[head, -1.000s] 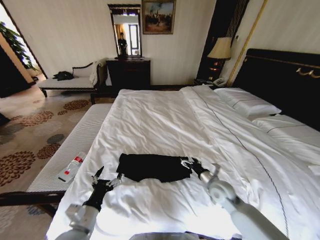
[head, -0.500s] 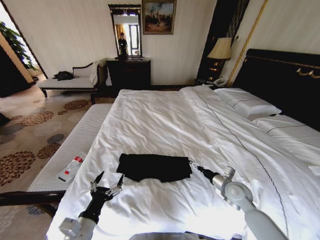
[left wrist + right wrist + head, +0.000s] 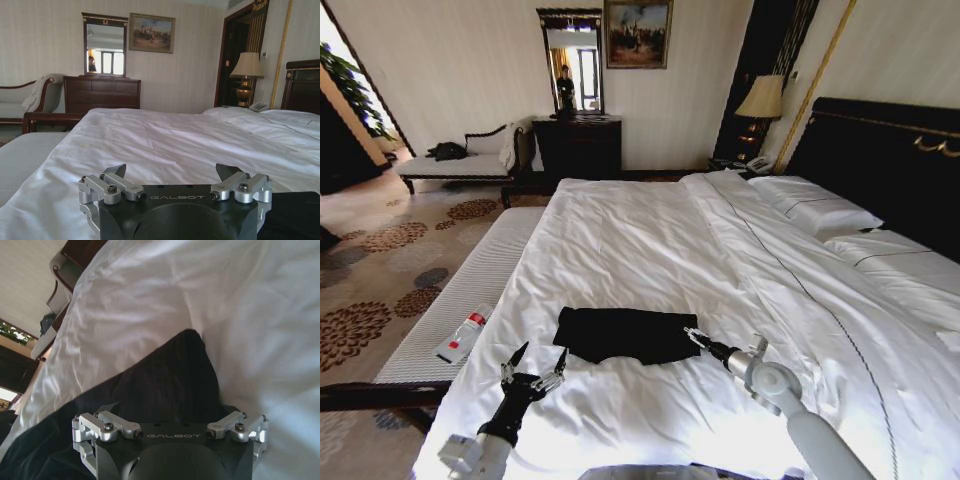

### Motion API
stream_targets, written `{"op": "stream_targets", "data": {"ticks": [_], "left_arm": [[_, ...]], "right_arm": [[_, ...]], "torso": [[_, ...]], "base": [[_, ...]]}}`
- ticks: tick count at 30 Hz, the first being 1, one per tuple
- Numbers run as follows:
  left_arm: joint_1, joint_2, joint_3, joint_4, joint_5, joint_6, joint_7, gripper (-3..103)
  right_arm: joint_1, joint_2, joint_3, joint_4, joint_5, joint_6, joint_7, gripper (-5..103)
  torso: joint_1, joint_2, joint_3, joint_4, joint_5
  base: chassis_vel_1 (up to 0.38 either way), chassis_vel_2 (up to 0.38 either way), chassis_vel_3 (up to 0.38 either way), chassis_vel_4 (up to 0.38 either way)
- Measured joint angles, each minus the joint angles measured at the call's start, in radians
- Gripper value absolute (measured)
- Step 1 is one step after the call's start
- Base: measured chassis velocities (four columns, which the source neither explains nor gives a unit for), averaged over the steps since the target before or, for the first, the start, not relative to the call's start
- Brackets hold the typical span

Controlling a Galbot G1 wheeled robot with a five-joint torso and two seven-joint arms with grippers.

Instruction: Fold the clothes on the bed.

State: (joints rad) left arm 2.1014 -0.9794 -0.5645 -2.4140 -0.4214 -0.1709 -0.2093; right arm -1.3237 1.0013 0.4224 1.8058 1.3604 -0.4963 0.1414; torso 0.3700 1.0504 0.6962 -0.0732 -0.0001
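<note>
A black soft-fabric top (image 3: 628, 335), already doubled into a compact oblong near the foot of the large white-sheeted bed (image 3: 650, 240), is flanked by the wide-spread left hand (image 3: 533, 376) and the wide-spread right hand (image 3: 692, 335) at its edge, so a grasp of that edge is judged necessary for 1 further fold.

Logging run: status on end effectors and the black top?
Left end effector open, off top. Right end effector open at black top edge. Top folded on bed.
</note>
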Motion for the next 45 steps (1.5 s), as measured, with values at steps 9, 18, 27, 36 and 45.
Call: {"op": "stream_targets", "data": {"ticks": [9,18,27,36,45], "left_arm": [[0.0,0.0,0.0,0.001,-0.001,0.001,-0.001,100],[-0.001,0.0,0.0,0.001,-0.001,0.001,-0.001,100],[-0.001,0.0,0.0,0.001,-0.001,0.002,-0.002,100],[-0.001,0.0,0.0,0.001,-0.001,0.002,-0.002,100],[-0.001,0.0,0.0,0.001,-0.001,0.002,-0.002,100]], "right_arm": [[0.025,-0.007,-0.035,-0.013,0.007,-0.014,-0.006,81],[0.042,-0.012,-0.062,-0.015,0.009,-0.017,-0.007,48],[0.047,-0.013,-0.071,-0.015,0.009,-0.015,-0.004,21],[0.045,-0.007,-0.073,0.0,0.009,-0.004,0.009,6],[0.024,-0.019,-0.038,0.037,0.01,-0.001,0.024,6]], "torso": [[0.0,0.0,0.0,0.0,0.0],[0.0,0.0,0.0,0.0,0.0001],[0.0,0.0,0.0,0.0,0.0001],[0.0,0.0,0.0,0.0,0.0001],[0.0,0.0,0.0,0.0002,0.0003]], "base": [[0.0,0.0,0.0,0.0],[0.0,0.0,0.0,0.0],[0.0,0.0,0.0,0.0],[0.0,0.0,0.0,0.0],[0.0,0.0,0.0,0.0]]}}
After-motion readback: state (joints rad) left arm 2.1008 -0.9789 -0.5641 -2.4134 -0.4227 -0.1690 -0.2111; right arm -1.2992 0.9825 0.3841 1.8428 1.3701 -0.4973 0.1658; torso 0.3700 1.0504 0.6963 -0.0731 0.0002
